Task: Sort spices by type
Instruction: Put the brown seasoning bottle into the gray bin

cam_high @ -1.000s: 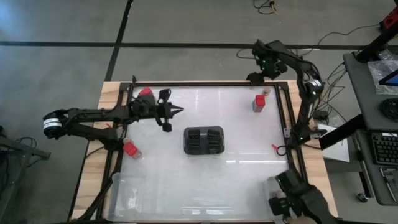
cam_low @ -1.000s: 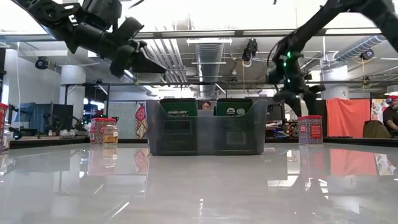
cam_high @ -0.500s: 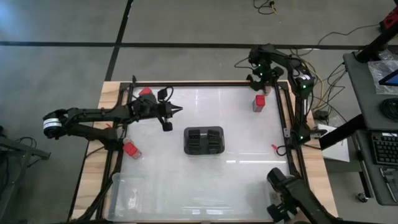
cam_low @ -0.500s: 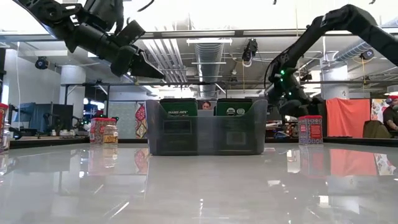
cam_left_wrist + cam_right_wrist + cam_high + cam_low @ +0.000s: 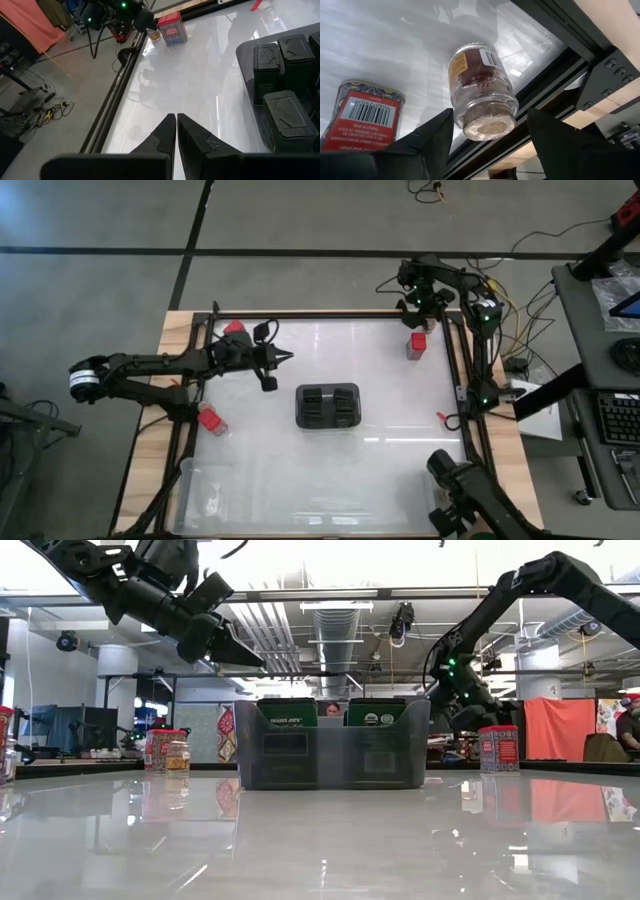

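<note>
Right wrist view | right claw [image 5: 485,135] spread around jar [image 5: 480,90]; table edge | left claw [image 5: 176,131] closed

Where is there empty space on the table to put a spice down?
The table is bare between the dark slotted holder and the red tin. The far right corner is crowded: the right gripper hovers open over a small jar beside that tin.

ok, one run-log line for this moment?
right gripper: open, straddling cork-topped jar beside red tin, far-right corner | left gripper: shut, hovering mid-left | jar not yet gripped
</note>
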